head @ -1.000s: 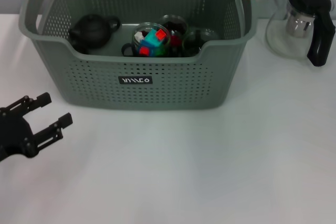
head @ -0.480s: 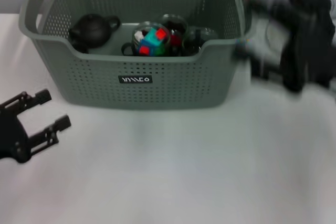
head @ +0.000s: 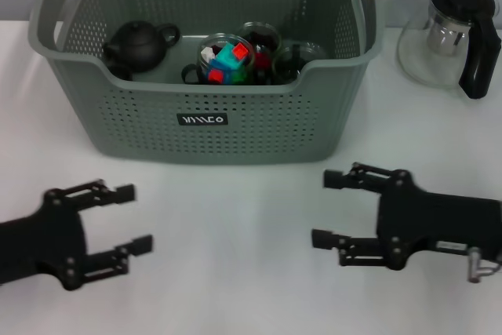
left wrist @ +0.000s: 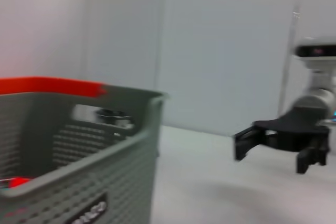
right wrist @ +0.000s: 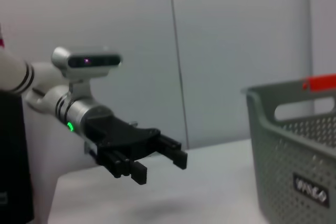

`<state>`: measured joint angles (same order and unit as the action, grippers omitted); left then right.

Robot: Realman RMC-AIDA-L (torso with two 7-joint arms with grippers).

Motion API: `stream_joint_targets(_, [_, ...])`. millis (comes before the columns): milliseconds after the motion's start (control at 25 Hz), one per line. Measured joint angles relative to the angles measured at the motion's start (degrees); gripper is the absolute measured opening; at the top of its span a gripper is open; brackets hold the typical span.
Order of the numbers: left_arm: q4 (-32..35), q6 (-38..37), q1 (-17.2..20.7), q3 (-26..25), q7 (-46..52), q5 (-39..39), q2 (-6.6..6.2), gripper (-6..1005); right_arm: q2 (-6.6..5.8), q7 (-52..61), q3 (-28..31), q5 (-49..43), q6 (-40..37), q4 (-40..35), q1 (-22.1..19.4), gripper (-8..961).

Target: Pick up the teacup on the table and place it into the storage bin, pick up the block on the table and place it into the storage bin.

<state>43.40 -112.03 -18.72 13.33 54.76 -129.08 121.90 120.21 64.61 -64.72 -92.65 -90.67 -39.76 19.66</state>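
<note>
White tabletop before you, one grey storage bin at 12 o'clock holding one black teapot, glass teacups and coloured blocks, one glass kettle at 2 o'clock, two grippers, left gripper at 8 and right gripper at 4, jaws apart, empty.

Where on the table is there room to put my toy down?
Bare table lies between the left gripper and the right gripper, in front of the storage bin. The bin's inside is crowded with the black teapot, cups and blocks. The glass pot fills the far right corner.
</note>
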Motion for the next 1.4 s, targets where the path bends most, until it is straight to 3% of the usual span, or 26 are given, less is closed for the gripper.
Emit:
stream_joint_targets(120, [-1.2, 0.9, -0.5, 1.7, -2.1, 0.0, 0.58, 703, -0.06, -0.5, 0.0, -2.7, 2.0, 4.0, 3.5, 864])
stream_joint_targets(560, [-3.6, 7.7, -1.2, 12.1, -3.9, 0.0, 1.97, 703, 0.11, -5.7, -0.8, -5.6, 5.9, 12.2, 8.4, 862])
stream_joint_targets(1000, [-3.2, 8.4, -2.5, 15.0, -2.8, -0.2, 1.96, 702, 0.00, -8.2, -0.5, -4.6, 6.8, 13.8, 8.0, 861])
stream_joint_targets(1400, [-1.8, 6.6, -5.1, 16.0, 3.4, -2.7, 1.09, 703, -0.13, -9.9, -0.5, -4.8, 5.8, 13.9, 7.5, 842])
